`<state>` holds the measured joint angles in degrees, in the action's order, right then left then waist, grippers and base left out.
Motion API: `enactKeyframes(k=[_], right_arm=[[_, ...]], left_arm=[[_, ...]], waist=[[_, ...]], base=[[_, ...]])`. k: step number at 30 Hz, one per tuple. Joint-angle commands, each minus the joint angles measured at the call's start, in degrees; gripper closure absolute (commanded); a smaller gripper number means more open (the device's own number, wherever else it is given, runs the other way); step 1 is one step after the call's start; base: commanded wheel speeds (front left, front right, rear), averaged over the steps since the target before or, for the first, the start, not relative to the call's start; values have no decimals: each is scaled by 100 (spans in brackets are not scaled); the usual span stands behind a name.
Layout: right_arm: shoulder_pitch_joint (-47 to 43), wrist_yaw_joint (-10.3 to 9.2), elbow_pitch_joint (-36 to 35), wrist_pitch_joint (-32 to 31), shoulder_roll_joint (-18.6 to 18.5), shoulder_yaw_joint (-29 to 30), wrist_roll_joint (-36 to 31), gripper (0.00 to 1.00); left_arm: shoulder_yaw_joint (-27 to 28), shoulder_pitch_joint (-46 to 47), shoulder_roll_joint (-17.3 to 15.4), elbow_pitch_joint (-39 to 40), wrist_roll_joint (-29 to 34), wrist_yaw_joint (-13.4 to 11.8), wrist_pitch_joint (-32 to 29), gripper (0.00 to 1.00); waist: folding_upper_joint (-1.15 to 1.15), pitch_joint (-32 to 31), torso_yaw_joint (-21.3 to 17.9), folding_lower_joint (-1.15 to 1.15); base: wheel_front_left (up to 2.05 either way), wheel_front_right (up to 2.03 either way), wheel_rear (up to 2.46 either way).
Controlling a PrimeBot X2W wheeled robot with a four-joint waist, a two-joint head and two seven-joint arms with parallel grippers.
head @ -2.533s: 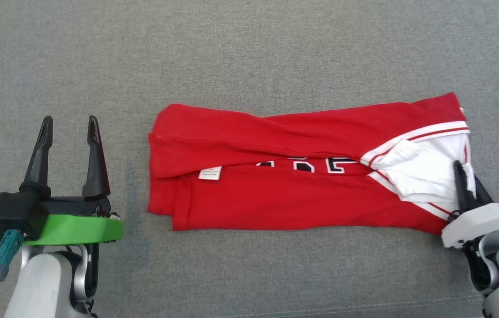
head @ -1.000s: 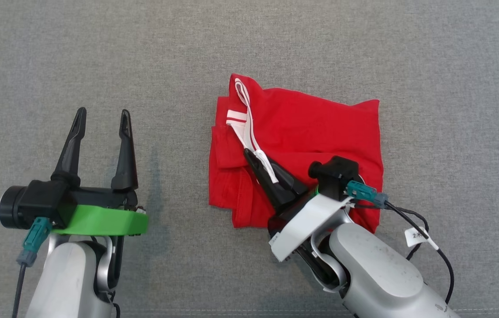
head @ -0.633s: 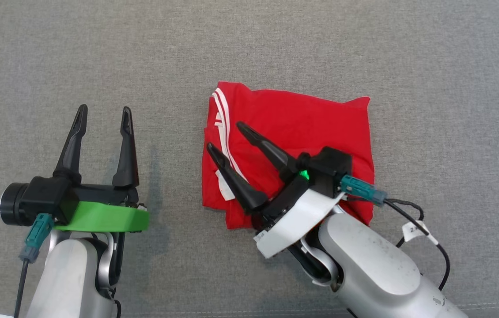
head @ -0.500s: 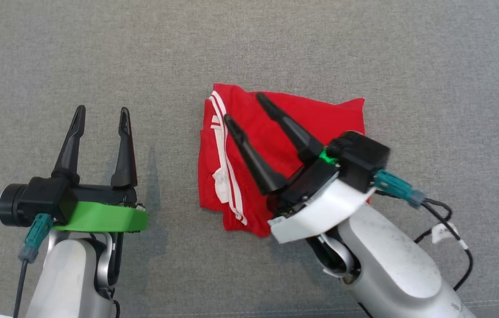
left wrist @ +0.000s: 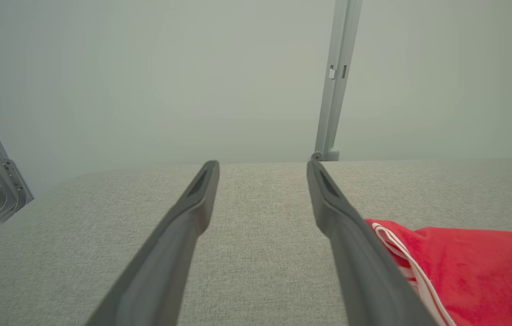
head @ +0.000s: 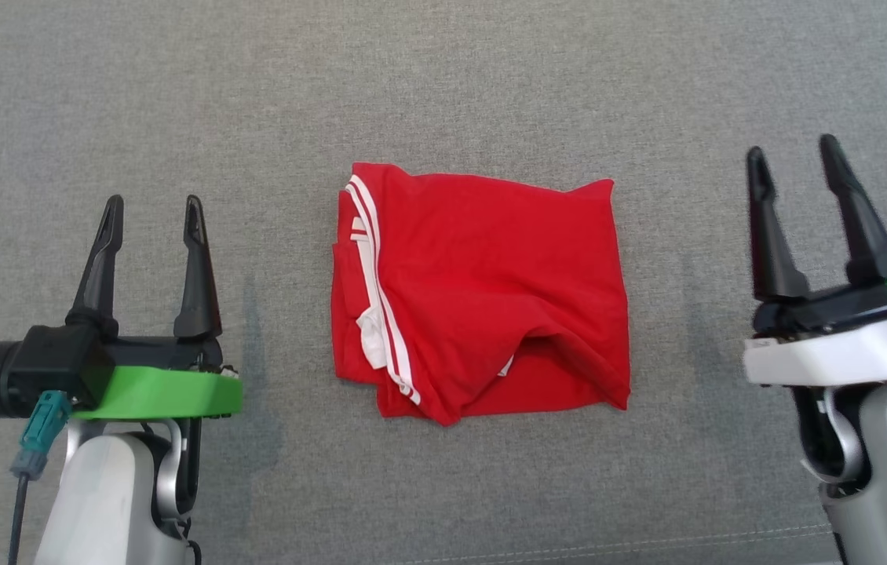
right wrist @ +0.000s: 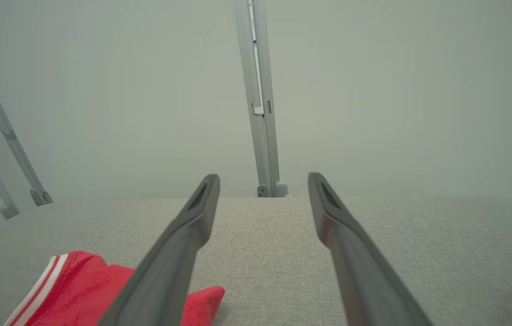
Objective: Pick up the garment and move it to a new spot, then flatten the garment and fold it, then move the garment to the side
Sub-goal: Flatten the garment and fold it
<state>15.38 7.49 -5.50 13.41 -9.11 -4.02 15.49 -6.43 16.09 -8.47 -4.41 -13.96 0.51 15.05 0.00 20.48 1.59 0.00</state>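
The garment (head: 483, 290), red with white stripes along its left edge, lies folded into a rough square in the middle of the grey surface. Nothing touches it. My left gripper (head: 150, 204) stands open well to its left, fingers pointing away from me. My right gripper (head: 793, 149) stands open well to its right, empty. In the left wrist view the open left gripper (left wrist: 263, 166) has the garment's striped edge (left wrist: 455, 267) at the lower right. In the right wrist view the open right gripper (right wrist: 263, 180) has a corner of the garment (right wrist: 79, 285) at the lower left.
The grey fabric surface (head: 443, 86) stretches wide around the garment on all sides. A seam (head: 632, 543) runs along its near edge. Pale metal frame posts (left wrist: 335, 77) (right wrist: 258, 95) stand beyond the far edge.
My right gripper opened, let go of the garment's striped end after folding it over to the left, and drew back to the right. The left gripper stayed open and shifted slightly right.
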Motion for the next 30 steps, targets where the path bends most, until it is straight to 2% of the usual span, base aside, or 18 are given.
enactKeyframes(k=[1,7,21,22,23,24,30], right_arm=[[-128,-1,3,-34,-71,108,-64,0],[-494,-1,104,-59,-339,579,-17,0],[-442,-1,268,-52,-387,457,122,0],[-429,-1,278,-48,-384,448,136,14],[-417,-1,298,-56,-378,415,162,79],[-392,-1,318,-73,-381,343,184,100],[-71,-1,560,-105,-343,-624,331,100]], left_arm=[[31,-59,-22,19,34,-33,13,0],[174,-207,-53,96,-3,-88,13,0],[128,-246,-45,131,6,-80,13,0],[114,-247,-40,139,10,-77,13,0],[105,-244,-37,142,14,-76,13,0],[95,-238,-37,138,12,-70,13,0],[39,-133,-4,110,13,-31,13,0]], waist=[[0,-26,-22,0],[0,-103,-86,0],[0,-162,4,0],[0,-158,20,0],[0,-153,35,0],[0,-147,50,0],[0,-82,151,0]], base=[[0,0,0],[0,0,0],[0,0,0],[0,0,0],[0,0,0],[0,0,0],[0,0,0]])
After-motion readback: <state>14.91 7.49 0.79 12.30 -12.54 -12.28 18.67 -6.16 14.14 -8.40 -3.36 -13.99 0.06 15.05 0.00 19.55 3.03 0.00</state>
